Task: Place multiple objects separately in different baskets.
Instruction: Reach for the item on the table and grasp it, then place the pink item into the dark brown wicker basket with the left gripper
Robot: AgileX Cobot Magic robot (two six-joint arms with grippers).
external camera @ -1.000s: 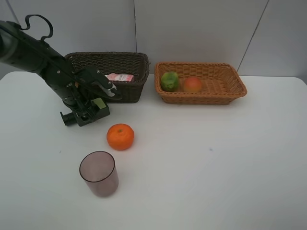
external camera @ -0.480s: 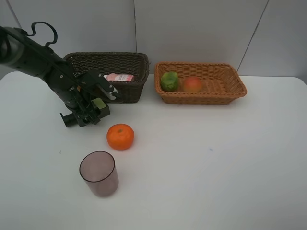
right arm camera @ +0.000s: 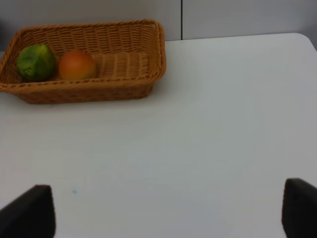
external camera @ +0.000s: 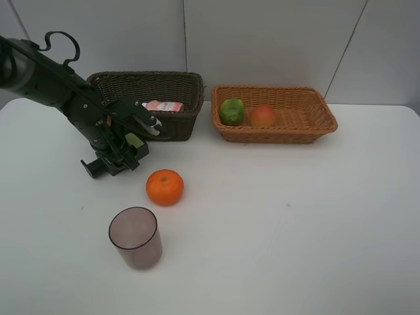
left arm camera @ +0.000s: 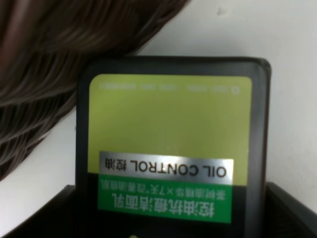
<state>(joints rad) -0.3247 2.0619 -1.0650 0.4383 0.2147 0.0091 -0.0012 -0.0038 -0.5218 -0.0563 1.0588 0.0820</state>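
dark green pump bottle (left arm camera: 168, 129) | between jaws of left pincer (external camera: 125, 148); jaws wide | grip: cannot tell

Bright even light, soft faint shadows, left wrist view blurred at close range

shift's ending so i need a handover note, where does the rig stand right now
Left claw around the dark green pump bottle beside the dark basket; grip unclear.
Right claw open, empty.
Done: pink bottle in the dark basket; green fruit and red-yellow fruit in the tan basket.
To do: pump bottle, orange and mauve cup, not yet basketed.
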